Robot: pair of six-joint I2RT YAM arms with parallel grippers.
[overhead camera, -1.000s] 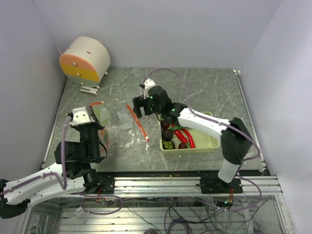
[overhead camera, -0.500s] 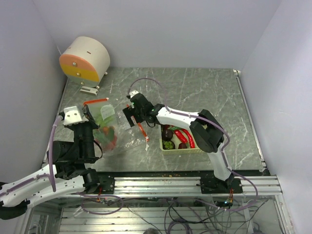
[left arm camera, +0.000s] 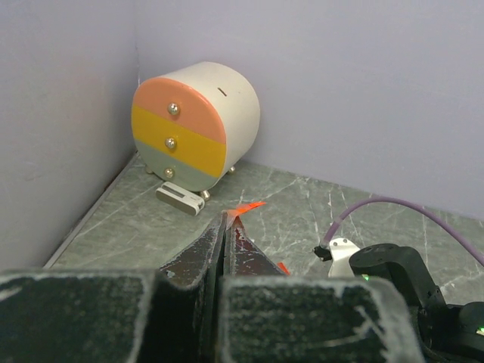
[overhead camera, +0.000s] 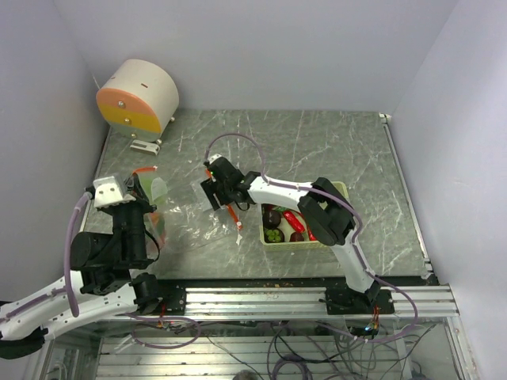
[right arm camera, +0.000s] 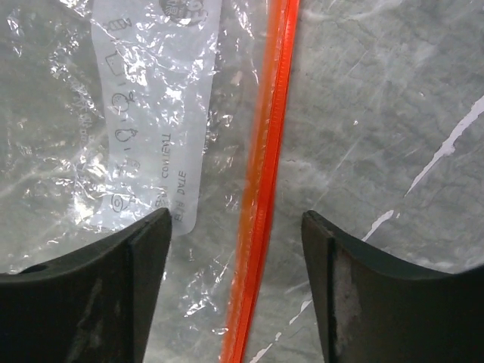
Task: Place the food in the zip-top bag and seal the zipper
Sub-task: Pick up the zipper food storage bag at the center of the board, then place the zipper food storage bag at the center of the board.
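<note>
table: grey marbled top; only the view from above takes in all of it, with both arms reaching in from the near edge
round cabinet: white drum in the far-left corner; the left wrist view adds three drawer fronts, salmon, yellow and grey-green, each with a small knob
basket: pale green, right of centre, partly under the right arm; we find it in neither wrist view
zip-top bag: clear and crinkled, lying flat on the table just left of the basket; the right wrist view shows a white printed panel on it that shows from above as a pale patch beside the right gripper
held plastic: clear bag with green and red food inside, hanging at the left gripper, with a short orange-red edge on top
zipper: thin, straight orange-red strip along the flat bag's basket-side edge; up close we see it as a double ridge
right gripper: fingers spread wide above the zipper, one to each side, neither touching the strip
left gripper: fingers pressed together, pinching the orange-red edge of the held plastic, a sliver poking past the tips; raised over the table's left side
food: dark purple pieces, red chilies and green grapes in the basket, seen only from above
</note>
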